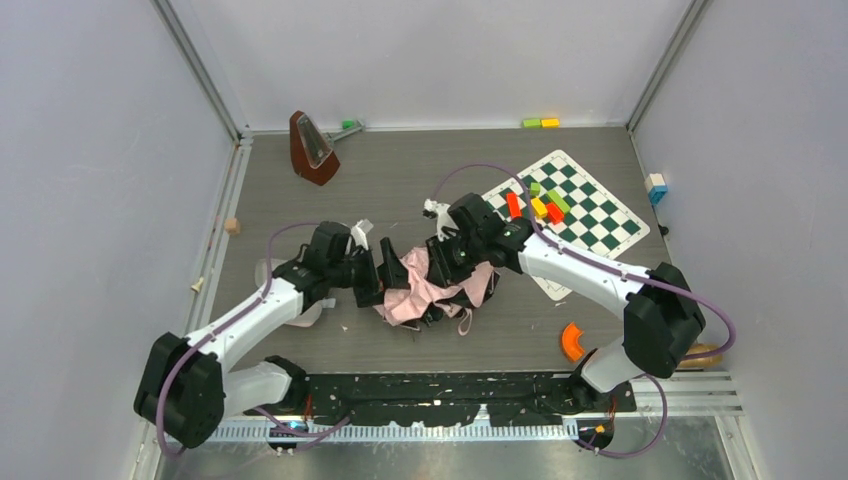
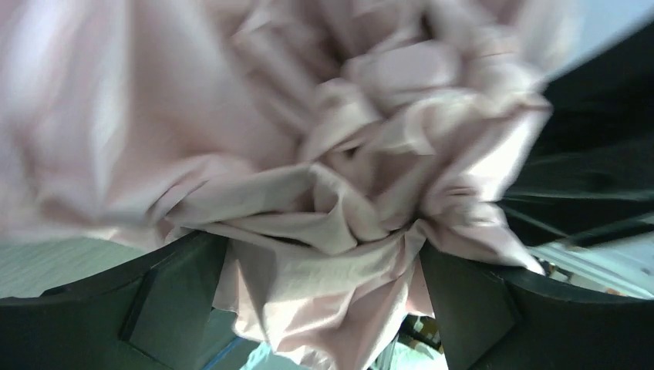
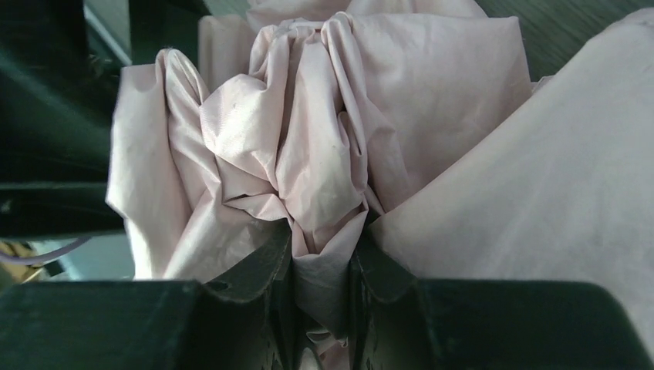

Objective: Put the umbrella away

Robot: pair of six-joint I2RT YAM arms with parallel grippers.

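Note:
The umbrella [image 1: 432,288] lies crumpled at the table's middle, pale pink side up, with black fabric and thin ribs at its edges and a pink strap [image 1: 465,322] trailing toward the front. My left gripper [image 1: 388,272] is at its left side. In the left wrist view its fingers [image 2: 177,293] stand wide apart with pink fabric [image 2: 324,231] bunched between them [image 2: 324,297]. My right gripper [image 1: 448,256] is at its upper right. In the right wrist view [image 3: 322,266] it is shut on a fold of pink canopy [image 3: 308,154]. The handle is hidden.
A brown metronome [image 1: 312,148] stands at the back left. A checkered mat [image 1: 585,215] with coloured blocks [image 1: 545,205] lies at the right. An orange curved piece [image 1: 572,342] lies front right. Small blocks [image 1: 540,122] sit by the back wall, and a wooden cube [image 1: 232,226] at the left edge.

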